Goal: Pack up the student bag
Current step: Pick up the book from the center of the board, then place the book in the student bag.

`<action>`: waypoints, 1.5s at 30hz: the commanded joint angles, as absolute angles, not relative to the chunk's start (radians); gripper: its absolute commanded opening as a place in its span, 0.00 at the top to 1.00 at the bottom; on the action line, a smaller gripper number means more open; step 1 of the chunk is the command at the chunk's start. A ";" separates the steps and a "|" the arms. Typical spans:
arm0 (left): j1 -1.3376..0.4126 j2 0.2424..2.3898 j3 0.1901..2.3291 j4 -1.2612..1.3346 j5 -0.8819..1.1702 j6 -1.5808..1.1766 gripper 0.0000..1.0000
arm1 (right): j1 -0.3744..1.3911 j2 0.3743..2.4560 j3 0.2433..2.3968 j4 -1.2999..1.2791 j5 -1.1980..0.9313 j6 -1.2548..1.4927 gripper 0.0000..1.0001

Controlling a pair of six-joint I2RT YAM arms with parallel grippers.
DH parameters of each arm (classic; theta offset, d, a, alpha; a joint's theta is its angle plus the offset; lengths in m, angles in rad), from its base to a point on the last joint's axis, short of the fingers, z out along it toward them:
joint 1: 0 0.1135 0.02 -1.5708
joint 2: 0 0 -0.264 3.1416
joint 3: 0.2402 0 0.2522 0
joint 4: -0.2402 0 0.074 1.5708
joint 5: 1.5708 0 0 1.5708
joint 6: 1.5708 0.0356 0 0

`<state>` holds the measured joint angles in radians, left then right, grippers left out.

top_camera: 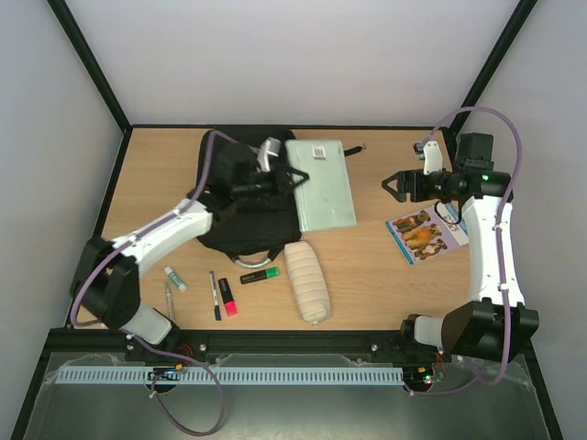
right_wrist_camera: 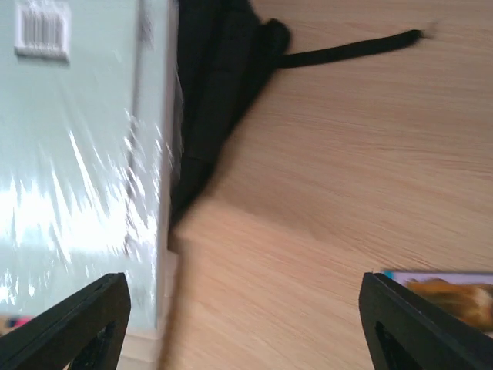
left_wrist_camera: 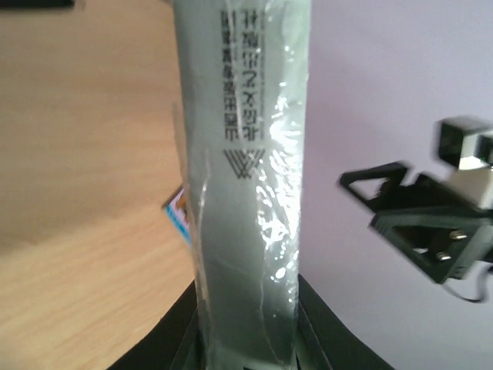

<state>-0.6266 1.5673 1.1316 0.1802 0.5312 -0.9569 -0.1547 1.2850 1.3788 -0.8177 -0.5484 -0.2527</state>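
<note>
The student bag (top_camera: 237,206), a black backpack with a grey loop handle (top_camera: 248,259), lies at the table's middle left. My left gripper (top_camera: 292,177) reaches over it and is shut on the edge of a pale green plastic-wrapped book (top_camera: 321,183), which is held up in the air over the bag's right side. In the left wrist view the book (left_wrist_camera: 243,177) stands between the black fingers (left_wrist_camera: 320,331) of the left gripper (left_wrist_camera: 250,343). My right gripper (top_camera: 391,186) is open and empty, just right of the book. The right wrist view shows this gripper (right_wrist_camera: 246,324), the book (right_wrist_camera: 77,154) and the bag (right_wrist_camera: 219,85).
A picture book with animals (top_camera: 425,234) lies under the right arm. A beige pencil case (top_camera: 306,281), green highlighter (top_camera: 260,275), pink marker (top_camera: 228,299), dark pen (top_camera: 215,295) and white tube (top_camera: 174,279) lie near the front edge. A bag strap (right_wrist_camera: 347,50) trails on the wood.
</note>
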 commanded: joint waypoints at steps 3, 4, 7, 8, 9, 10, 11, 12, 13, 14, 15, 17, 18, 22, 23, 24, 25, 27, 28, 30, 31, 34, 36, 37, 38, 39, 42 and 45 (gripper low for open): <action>-0.437 1.370 1.070 0.332 0.803 -0.873 0.98 | -0.145 1.309 1.324 -0.827 -0.988 -0.181 0.08; -0.412 1.351 1.064 0.344 0.835 -0.868 0.98 | -0.138 1.309 1.307 -0.800 -1.029 -0.156 0.08; -0.376 1.308 1.050 0.370 0.876 -0.863 0.98 | -0.076 1.304 1.257 -0.687 -1.089 -0.106 0.08; -0.374 1.300 1.045 0.399 0.896 -0.871 0.97 | -0.050 1.301 1.247 -0.652 -1.085 -0.094 0.08; -0.375 1.296 1.038 0.425 0.910 -0.889 0.97 | -0.027 1.301 1.240 -0.623 -1.083 -0.080 0.08; -0.375 1.295 1.028 0.459 0.924 -0.916 0.98 | -0.006 1.304 1.234 -0.591 -1.086 -0.063 0.08; -0.374 1.292 1.016 0.490 0.935 -0.942 0.98 | 0.012 1.313 1.231 -0.552 -1.094 -0.043 0.08; -0.375 1.292 1.007 0.523 0.945 -0.968 0.98 | 0.027 1.324 1.229 -0.532 -1.102 -0.022 0.08; -0.375 1.293 1.000 0.548 0.953 -0.988 0.97 | 0.043 1.340 1.231 -0.519 -1.106 -0.005 0.08; -0.375 1.293 0.996 0.567 0.959 -1.000 0.98 | 0.058 1.357 1.236 -0.513 -1.110 0.004 0.06; -0.376 1.293 0.991 0.581 0.962 -1.007 0.98 | 0.070 1.372 1.239 -0.510 -1.123 0.005 0.04; -0.377 1.292 0.978 0.632 0.970 -1.039 0.98 | 0.084 1.393 1.236 -0.486 -1.161 0.025 0.01; -0.376 1.295 0.973 0.668 0.978 -1.063 0.98 | 0.089 1.401 1.232 -0.469 -1.191 0.039 0.01; -0.384 1.315 0.972 0.748 0.990 -1.124 0.98 | 0.110 1.421 1.231 -0.458 -1.266 0.048 0.04; -0.387 1.321 0.970 0.766 0.989 -1.139 0.98 | 0.115 1.424 1.233 -0.462 -1.309 0.046 0.06; -0.390 1.329 0.966 0.786 0.989 -1.151 0.98 | 0.118 1.424 1.232 -0.466 -1.336 0.045 0.07; -0.393 1.336 0.964 0.811 0.989 -1.167 0.98 | 0.123 1.426 1.232 -0.471 -1.361 0.046 0.09; -0.399 1.353 0.960 0.846 0.986 -1.189 0.98 | 0.131 1.435 1.235 -0.499 -1.407 0.032 0.14; -0.401 1.361 0.960 0.854 0.986 -1.196 0.98 | 0.136 1.438 1.238 -0.518 -1.426 0.019 0.16; -0.404 1.373 0.956 0.882 0.982 -1.210 0.98 | 0.148 1.439 1.233 -0.534 -1.442 0.016 0.20; -0.406 1.378 0.955 0.896 0.978 -1.221 0.98 | 0.153 1.437 1.228 -0.534 -1.442 0.020 0.21; -0.413 1.398 0.955 0.917 0.970 -1.235 0.98 | 0.165 1.426 1.213 -0.520 -1.443 0.031 0.24; -0.417 1.408 0.951 0.927 0.963 -1.240 0.98 | 0.169 1.412 1.205 -0.489 -1.450 0.061 0.27; -0.417 1.414 0.946 0.940 0.957 -1.243 0.98 | 0.169 1.404 1.204 -0.479 -1.450 0.074 0.29; -0.418 1.416 0.940 0.944 0.951 -1.246 0.98 | 0.169 1.396 1.204 -0.471 -1.447 0.084 0.32; -0.418 1.419 0.936 0.946 0.947 -1.247 0.98 | 0.169 1.384 1.203 -0.461 -1.441 0.097 0.35; -0.419 1.428 0.923 0.949 0.936 -1.245 0.98 | 0.168 1.356 1.182 -0.395 -1.428 0.171 0.49; -0.420 1.435 0.917 0.914 0.923 -1.221 0.98 | 0.169 1.331 1.156 -0.334 -1.407 0.248 0.60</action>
